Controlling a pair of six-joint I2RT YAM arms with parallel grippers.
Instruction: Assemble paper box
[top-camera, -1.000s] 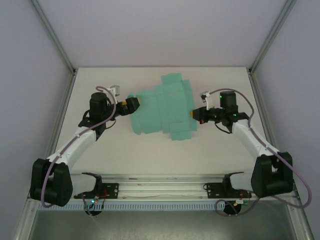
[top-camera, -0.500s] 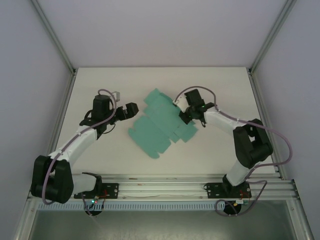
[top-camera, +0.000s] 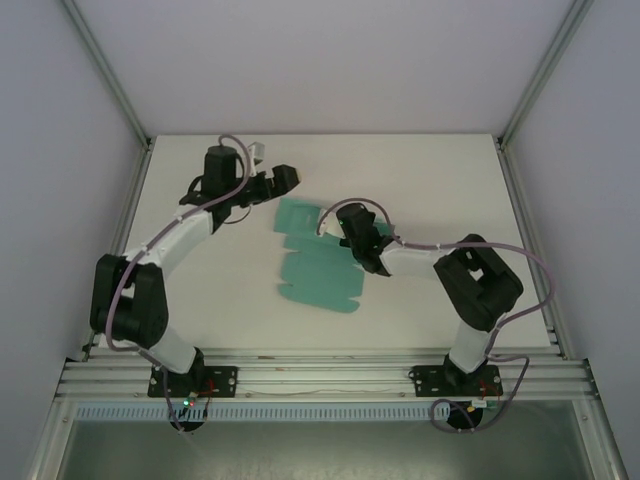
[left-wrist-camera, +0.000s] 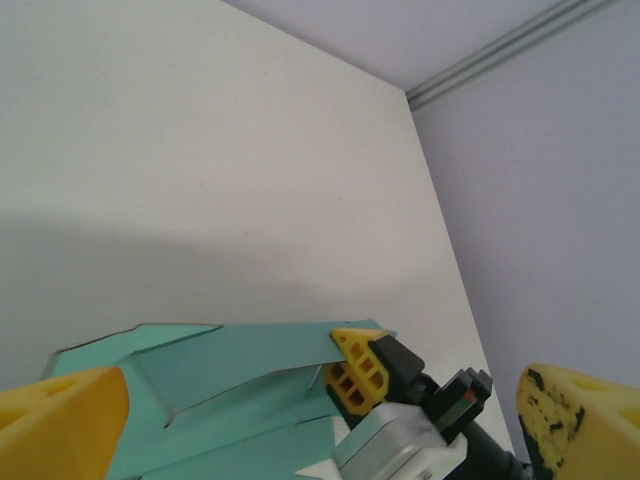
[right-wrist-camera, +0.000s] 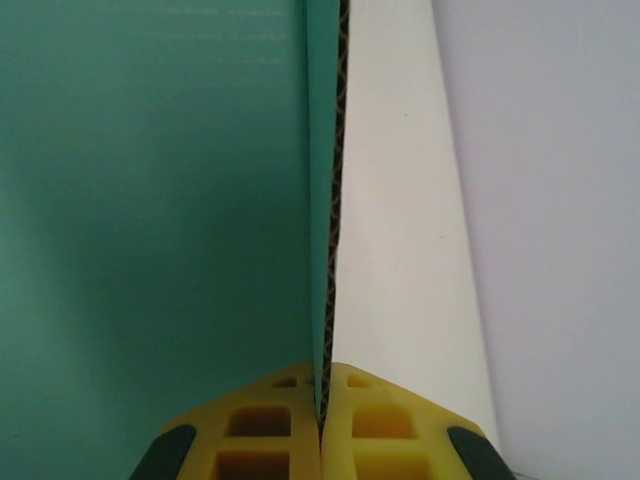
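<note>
While in right claw (right-wrist-camera: 322, 392), paper box (top-camera: 318, 272) edge

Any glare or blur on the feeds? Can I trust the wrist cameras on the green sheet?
Top external: even soft light, no glare, paper box sharp. Left wrist: broad soft shadow on the table beyond the box. Right wrist: box edge crisp in the shut right pincer, its face darkening toward the lower right.

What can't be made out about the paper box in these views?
Top view: tabs of the paper box are too small; the right gripper covers part of its right edge.
Right wrist view: its outline is cut off by the left and top edges.
Left wrist view: its near part is cut off by the bottom edge.
</note>
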